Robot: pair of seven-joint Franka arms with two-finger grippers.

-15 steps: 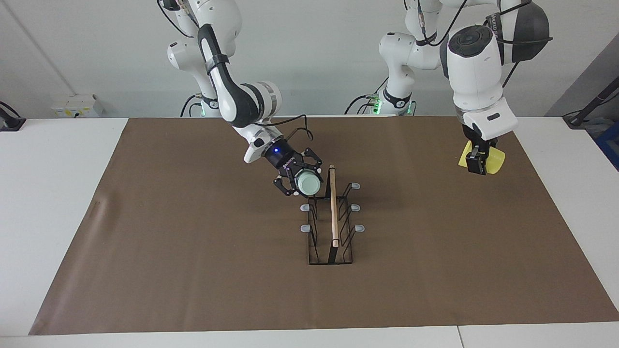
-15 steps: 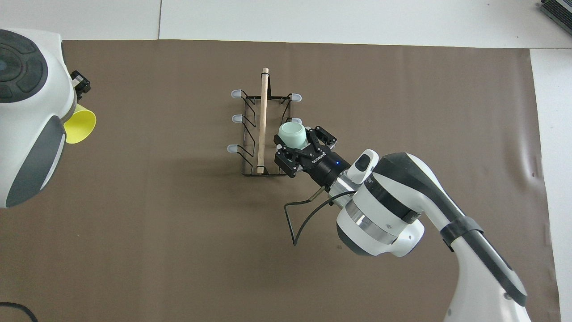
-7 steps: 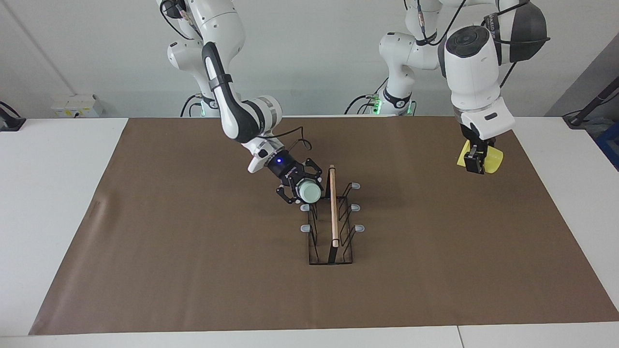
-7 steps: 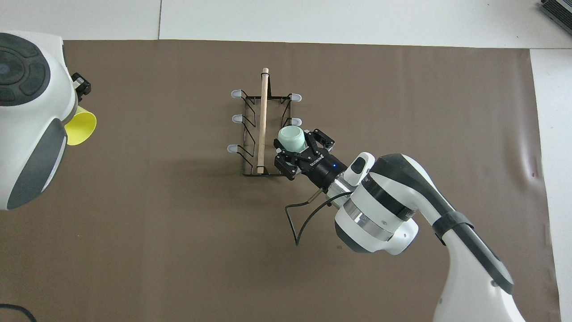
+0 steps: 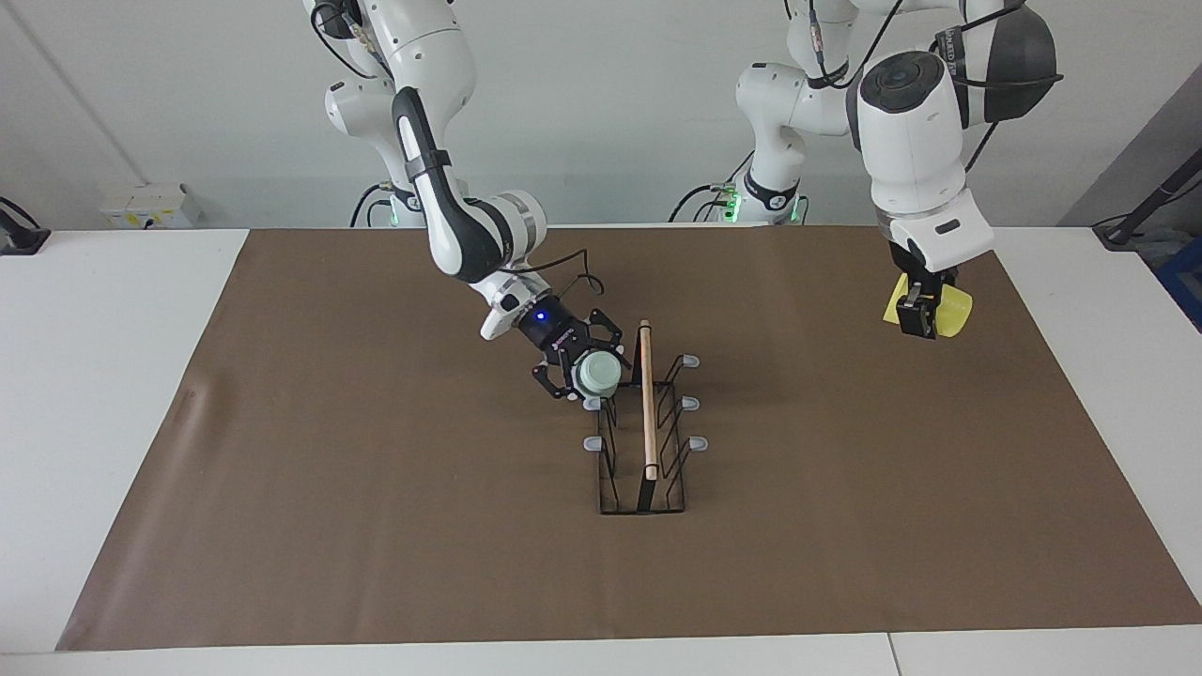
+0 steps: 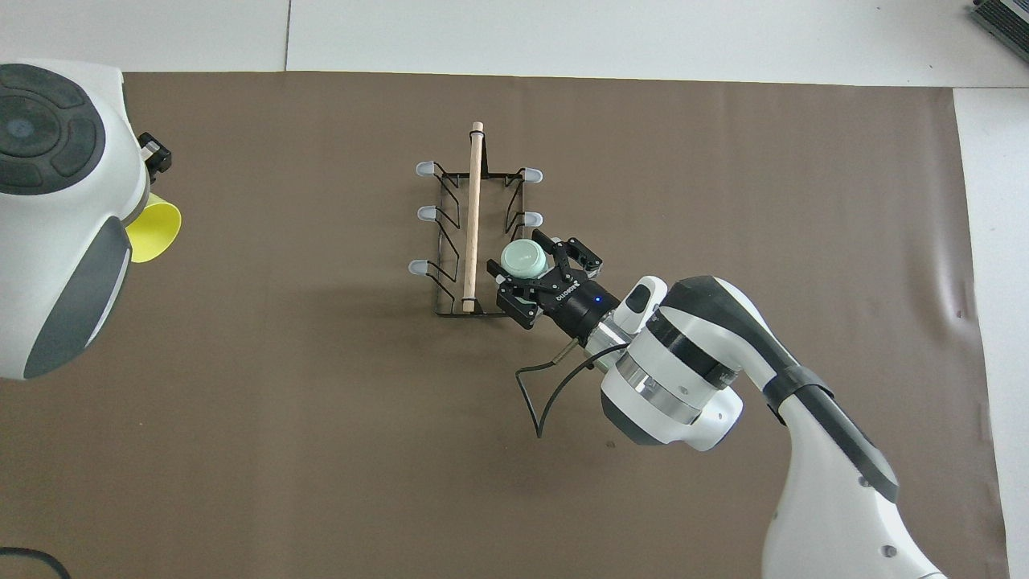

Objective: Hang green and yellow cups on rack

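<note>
Picture a clock face laid flat on the surface [image 5: 113,376], centred on the rack [image 6: 473,225], with six o'clock pointing at the robots and twelve o'clock pointing away from them.

A brown mat [image 5: 376,488] covers most of the white surface. The right arm comes in from about four o'clock, stretched low and slanting down toward the rack. The right gripper [image 6: 526,259] is around the green cup [image 5: 598,376]. It is opening to let go of the cup.

The green cup is upside down at the rack's wire frame at about four o'clock. That is the rack's end nearer the robots, on the right arm's side, where a peg would be. Whether the cup is seated on a peg cannot be seen.

The rack stands on the middle of the mat. It is a black wire frame, and its wooden rod handle runs from six to twelve o'clock. Five grey peg tips [image 6: 424,213] show: three along the nine o'clock side and two along the three o'clock side.

Out at about nine o'clock, well apart from the rack, the left gripper [image 5: 918,314] hangs over the mat toward the left arm's end of the surface. Its fingers are closed on the yellow cup [image 6: 157,232], which is held tilted and clear of the mat.
</note>
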